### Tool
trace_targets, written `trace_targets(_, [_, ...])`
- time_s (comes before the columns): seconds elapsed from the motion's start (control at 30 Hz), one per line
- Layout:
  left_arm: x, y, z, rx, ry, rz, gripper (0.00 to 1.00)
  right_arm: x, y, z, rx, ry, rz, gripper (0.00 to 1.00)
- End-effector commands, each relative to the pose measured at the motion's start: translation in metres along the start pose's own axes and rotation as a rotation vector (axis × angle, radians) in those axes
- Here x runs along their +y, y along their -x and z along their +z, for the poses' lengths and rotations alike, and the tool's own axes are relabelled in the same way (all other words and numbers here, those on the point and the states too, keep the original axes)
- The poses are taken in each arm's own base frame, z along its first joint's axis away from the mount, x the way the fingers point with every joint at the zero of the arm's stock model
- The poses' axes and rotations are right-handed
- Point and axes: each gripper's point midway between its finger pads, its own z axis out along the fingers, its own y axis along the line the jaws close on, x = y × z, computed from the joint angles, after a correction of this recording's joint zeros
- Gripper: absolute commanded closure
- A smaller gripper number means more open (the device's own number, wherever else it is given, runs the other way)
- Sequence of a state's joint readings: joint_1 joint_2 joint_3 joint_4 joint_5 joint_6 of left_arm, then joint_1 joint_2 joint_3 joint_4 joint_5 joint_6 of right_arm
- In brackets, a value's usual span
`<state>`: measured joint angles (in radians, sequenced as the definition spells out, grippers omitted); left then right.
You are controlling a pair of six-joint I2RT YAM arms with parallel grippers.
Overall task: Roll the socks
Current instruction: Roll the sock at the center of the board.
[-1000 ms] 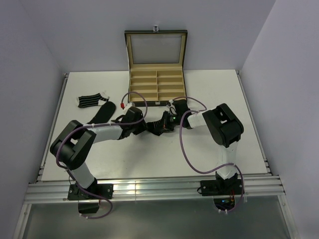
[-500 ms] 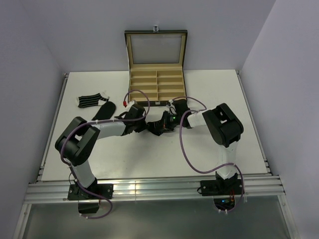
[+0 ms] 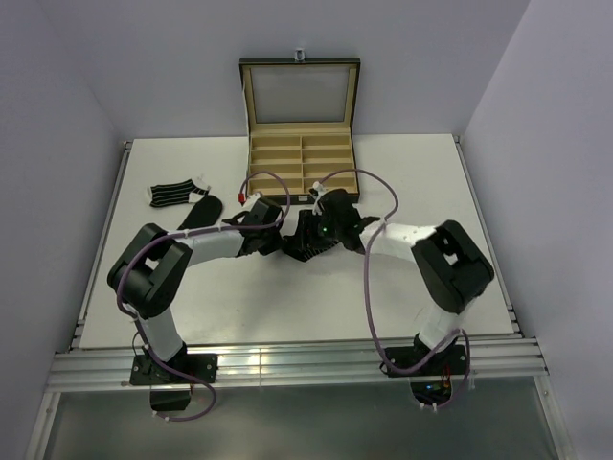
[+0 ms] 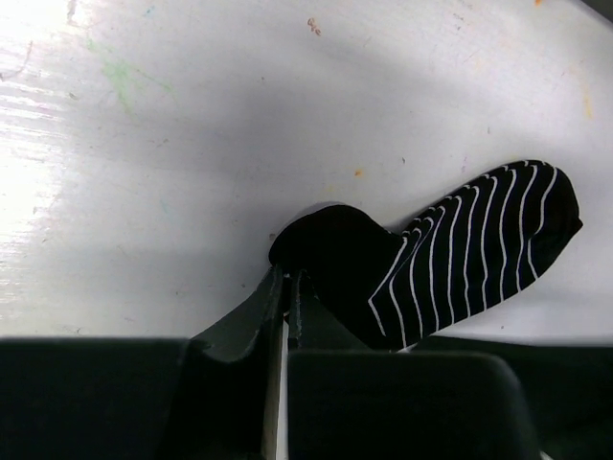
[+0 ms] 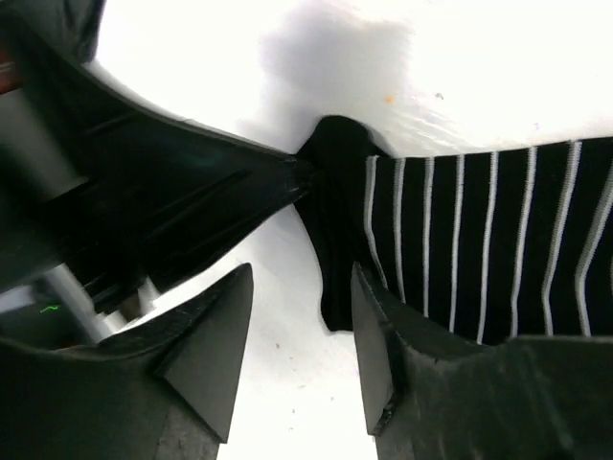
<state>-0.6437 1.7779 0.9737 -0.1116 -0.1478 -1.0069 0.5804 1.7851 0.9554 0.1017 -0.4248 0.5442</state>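
A black sock with thin white stripes (image 4: 460,249) lies flat on the white table (image 4: 192,144), its plain black end (image 4: 330,254) toward my left gripper (image 4: 285,284). That gripper is shut, pinching the edge of the black end. In the right wrist view the left gripper's fingertips (image 5: 283,177) meet the same sock (image 5: 479,240) at its dark tip. My right gripper (image 5: 299,321) stands open just off the sock's edge, with bare table between its fingers. From above, both grippers (image 3: 284,245) (image 3: 306,240) meet mid-table over the sock.
Two more socks lie at the left: a striped one (image 3: 172,195) and a plain black one (image 3: 199,213). An open black box with tan compartments (image 3: 302,163) stands at the back, close behind the grippers. Purple cables (image 3: 369,287) loop off both arms.
My right gripper has opened and let go of the sock, and it has risen a little and turned. My left gripper has closed on the sock's black end.
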Motion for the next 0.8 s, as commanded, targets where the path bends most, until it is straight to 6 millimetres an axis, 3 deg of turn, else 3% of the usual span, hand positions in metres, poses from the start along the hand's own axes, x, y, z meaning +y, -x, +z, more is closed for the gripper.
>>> trace_targets(0.0, [0.021,-0.008,-0.008,0.032,0.097,0.053,1.0,-0.001,0.025,-0.024,-0.206,-0.183,-0.222,0.46])
trace_targets(0.07, [0.019,-0.007,-0.011,0.037,0.095,0.056,1.0,0.009,0.017,-0.031,-0.245,-0.211,-0.331,0.48])
trace_targets(0.1, [0.02,-0.006,-0.011,0.036,0.102,0.062,1.0,0.007,0.023,-0.034,-0.3,-0.255,-0.36,0.5])
trace_targets(0.23, [0.018,-0.003,-0.014,0.039,0.11,0.079,0.99,0.006,0.01,-0.036,-0.356,-0.326,-0.49,0.55])
trace_targets(0.27, [0.019,-0.003,-0.014,0.042,0.114,0.078,0.99,0.008,-0.003,-0.033,-0.341,-0.322,-0.521,0.55])
trace_targets(0.4, [0.019,-0.007,-0.014,0.063,0.111,0.088,0.99,0.012,-0.018,-0.023,-0.337,-0.32,-0.576,0.55])
trace_targets(0.47, [0.019,-0.007,-0.013,0.069,0.114,0.096,0.99,0.009,-0.016,-0.022,-0.353,-0.357,-0.599,0.56])
trace_targets(0.77, [0.019,-0.01,-0.013,0.086,0.114,0.103,0.99,0.032,-0.019,0.001,-0.327,-0.364,-0.732,0.57])
